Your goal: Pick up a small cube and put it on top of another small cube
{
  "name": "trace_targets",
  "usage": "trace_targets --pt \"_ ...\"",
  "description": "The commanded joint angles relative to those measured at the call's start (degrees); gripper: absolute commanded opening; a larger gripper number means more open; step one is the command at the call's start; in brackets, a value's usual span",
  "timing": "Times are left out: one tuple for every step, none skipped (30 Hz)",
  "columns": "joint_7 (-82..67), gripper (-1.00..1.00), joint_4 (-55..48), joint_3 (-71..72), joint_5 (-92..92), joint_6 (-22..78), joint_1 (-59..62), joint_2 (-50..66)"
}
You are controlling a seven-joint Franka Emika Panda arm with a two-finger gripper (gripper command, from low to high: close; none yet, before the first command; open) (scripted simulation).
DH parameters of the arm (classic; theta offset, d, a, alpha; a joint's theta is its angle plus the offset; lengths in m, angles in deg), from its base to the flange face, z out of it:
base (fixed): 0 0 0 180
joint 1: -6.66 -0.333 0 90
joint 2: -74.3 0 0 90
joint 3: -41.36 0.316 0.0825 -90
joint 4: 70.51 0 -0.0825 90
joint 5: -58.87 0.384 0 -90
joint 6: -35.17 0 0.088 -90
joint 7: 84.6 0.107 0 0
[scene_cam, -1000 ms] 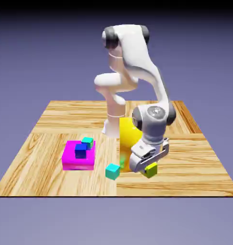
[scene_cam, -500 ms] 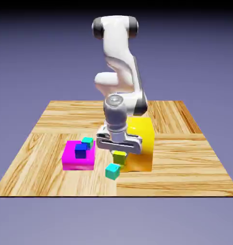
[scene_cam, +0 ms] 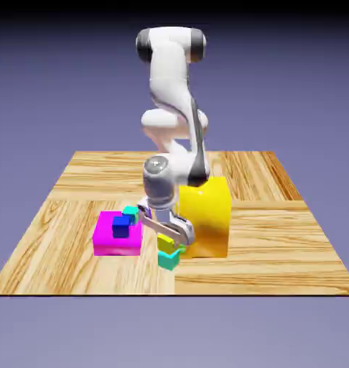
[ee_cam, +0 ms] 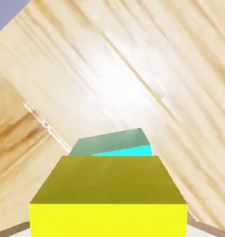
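The small yellow cube with darker olive-shaded sides (ee_cam: 108,220) sits directly above the small bright cyan cube (scene_cam: 169,260), and in the exterior view the two look stacked, the yellow one covering most of the cyan one's top. The claw (scene_cam: 166,236) is right over the yellow cube, but whether it grips the cube or has let go, I cannot tell; the cube fills the space between its fingers in the hand view, hiding their inner faces.

The large glossy yellow block (scene_cam: 208,218) stands just beyond the pair, toward the exterior view's right, leaving little room on that side. Toward the exterior view's left, a strip of bare wood separates the pair from the flat magenta block (scene_cam: 118,243). A tiny dark blue cube (scene_cam: 121,227) and a small teal-green cube (scene_cam: 131,214) show at that block. The cyan cube is near the front edge of the light wooden desk (scene_cam: 278,244), with open wood between.

The hand view shows a cyan sliver and a grey-green shaded face past the yellow cube, turned a little against it, plus a desk edge in one corner. Only the exterior view shows the big blocks and the white arm (scene_cam: 170,79).
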Motion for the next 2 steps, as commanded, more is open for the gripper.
trace_targets --pt "0.00 1.00 0.00 0.00 0.00 0.00 0.00 0.00" --pt "0.28 1.00 -0.10 1.93 -0.37 1.17 2.07 -1.08"
